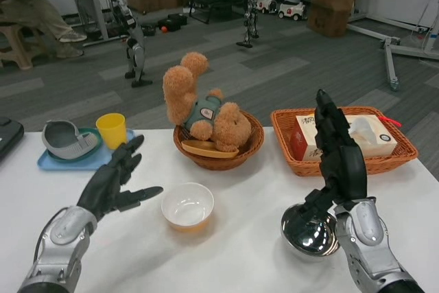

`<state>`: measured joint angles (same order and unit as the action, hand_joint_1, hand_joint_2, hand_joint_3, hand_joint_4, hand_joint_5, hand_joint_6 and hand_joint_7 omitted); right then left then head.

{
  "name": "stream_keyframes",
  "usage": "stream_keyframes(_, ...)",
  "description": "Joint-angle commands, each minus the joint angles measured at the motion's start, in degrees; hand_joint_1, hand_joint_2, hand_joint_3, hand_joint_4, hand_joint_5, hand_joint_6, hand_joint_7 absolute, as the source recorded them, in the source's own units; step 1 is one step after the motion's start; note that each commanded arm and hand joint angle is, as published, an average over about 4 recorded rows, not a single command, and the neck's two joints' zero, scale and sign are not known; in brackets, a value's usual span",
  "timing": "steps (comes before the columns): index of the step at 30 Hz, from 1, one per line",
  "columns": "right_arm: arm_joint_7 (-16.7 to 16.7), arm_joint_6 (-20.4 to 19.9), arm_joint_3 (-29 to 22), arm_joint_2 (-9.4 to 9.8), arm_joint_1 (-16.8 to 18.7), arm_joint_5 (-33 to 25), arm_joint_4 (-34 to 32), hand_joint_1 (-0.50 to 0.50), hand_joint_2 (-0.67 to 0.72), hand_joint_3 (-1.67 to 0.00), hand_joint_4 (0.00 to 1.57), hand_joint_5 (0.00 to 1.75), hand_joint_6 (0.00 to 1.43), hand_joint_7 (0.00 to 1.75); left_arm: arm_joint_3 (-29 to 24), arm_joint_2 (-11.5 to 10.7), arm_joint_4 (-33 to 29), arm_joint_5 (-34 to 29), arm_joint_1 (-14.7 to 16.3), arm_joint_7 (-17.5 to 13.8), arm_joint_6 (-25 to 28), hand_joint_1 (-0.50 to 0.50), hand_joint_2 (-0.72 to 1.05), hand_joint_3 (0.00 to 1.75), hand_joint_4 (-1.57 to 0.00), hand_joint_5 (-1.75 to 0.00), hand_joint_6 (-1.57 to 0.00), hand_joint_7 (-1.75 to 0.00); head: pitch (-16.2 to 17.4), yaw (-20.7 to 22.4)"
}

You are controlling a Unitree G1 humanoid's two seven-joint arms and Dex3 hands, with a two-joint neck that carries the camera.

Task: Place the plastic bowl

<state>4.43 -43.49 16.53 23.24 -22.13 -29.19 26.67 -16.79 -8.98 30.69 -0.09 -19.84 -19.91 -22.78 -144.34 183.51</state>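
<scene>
The plastic bowl (pixel 187 206), white inside with an orange base, stands upright on the white table (pixel 233 265) near its middle. My left hand (pixel 113 182) hovers to the left of it, fingers spread and holding nothing, a short gap away from the rim. On the right, my right hand (pixel 337 159) stands upright with fingers extended, its thumb at the rim of a shiny metal bowl (pixel 310 232).
A round wicker basket (pixel 218 150) with a teddy bear (pixel 204 110) sits behind the bowl. At the back right an orange basket (pixel 405 147) holds a tissue box. A blue tray (pixel 65 161) at the back left carries a yellow cup (pixel 111 130) and a grey dish. A person sits far back left.
</scene>
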Motion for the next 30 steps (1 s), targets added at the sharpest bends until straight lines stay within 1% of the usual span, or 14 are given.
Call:
stream_keyframes(1, 0.0, -0.3, 0.1, 0.14, 0.3, -0.3, -0.3, -0.46, 0.72, 0.00, 0.00, 0.00, 0.00, 0.07, -0.3, -0.2, -4.3, -5.7, 0.8, 0.6, -0.9, -0.49, -0.64, 0.00, 0.00, -0.21, 0.00, -0.21, -0.5, 0.2)
stream_keyframes(5, 0.0, -0.3, 0.3, 0.14, 0.2, -0.3, -0.3, -0.46, 0.72, 0.00, 0.00, 0.00, 0.00, 0.07, 0.6, -0.3, -8.6, -11.8, 0.9, 1.6, -1.0, -0.48, -0.72, 0.00, 0.00, -0.10, 0.00, -0.21, -1.2, 0.4)
stream_keyframes(11, 0.0, -0.3, 0.5, 0.14, 0.1, -0.3, -0.3, -0.46, 0.72, 0.00, 0.00, 0.00, 0.00, 0.07, 1.2, -1.0, -13.5, -17.5, 0.9, 2.9, -0.8, -0.49, -0.72, 0.00, 0.00, -0.10, 0.00, -0.21, -3.5, 0.9)
stream_keyframes(13, 0.0, -0.4, 0.5, 0.14, 0.0, -0.3, -0.3, -0.46, 0.72, 0.00, 0.00, 0.00, 0.00, 0.07, 1.2, -1.0, -14.5, -18.7, 0.9, 3.3, -0.8, -0.49, -0.72, 0.00, 0.00, -0.05, 0.00, -0.21, -4.3, 1.0)
stream_keyframes(17, 0.0, -0.3, 0.5, 0.14, 0.0, -0.3, -0.3, -0.46, 0.72, 0.00, 0.01, 0.00, 0.00, 0.07, 1.1, -1.2, -15.6, -18.7, 0.9, 3.5, -0.6, -0.50, -0.72, 0.00, 0.00, -0.05, 0.00, -0.21, -5.6, 0.8)
stream_keyframes(19, 0.0, -0.3, 0.5, 0.14, -0.1, -0.3, -0.3, -0.46, 0.72, 0.00, 0.01, 0.00, 0.00, 0.07, 1.1, -1.3, -16.1, -18.7, 0.9, 3.5, -0.4, -0.49, -0.72, 0.00, 0.00, 0.00, 0.00, -0.21, -6.2, 0.6)
stream_keyframes(26, 0.0, -0.3, 0.5, 0.31, -0.2, -1.3, -0.5, -0.46, 0.72, 0.00, 0.00, 0.00, 0.00, 0.07, 1.3, -1.3, -17.2, -18.9, 1.0, 3.5, 0.5, -0.50, -0.72, 0.00, 0.00, 0.00, 0.00, -0.21, -8.1, 0.2)
stream_keyframes(30, 0.0, -0.4, 0.3, 0.40, -0.3, -1.4, -0.7, -0.46, 0.72, 0.00, 0.00, 0.00, 0.00, 0.07, 1.6, -1.4, -17.5, -19.1, 1.1, 3.5, 0.7, -0.50, -0.72, 0.00, 0.00, 0.00, 0.00, -0.21, -8.0, -0.1)
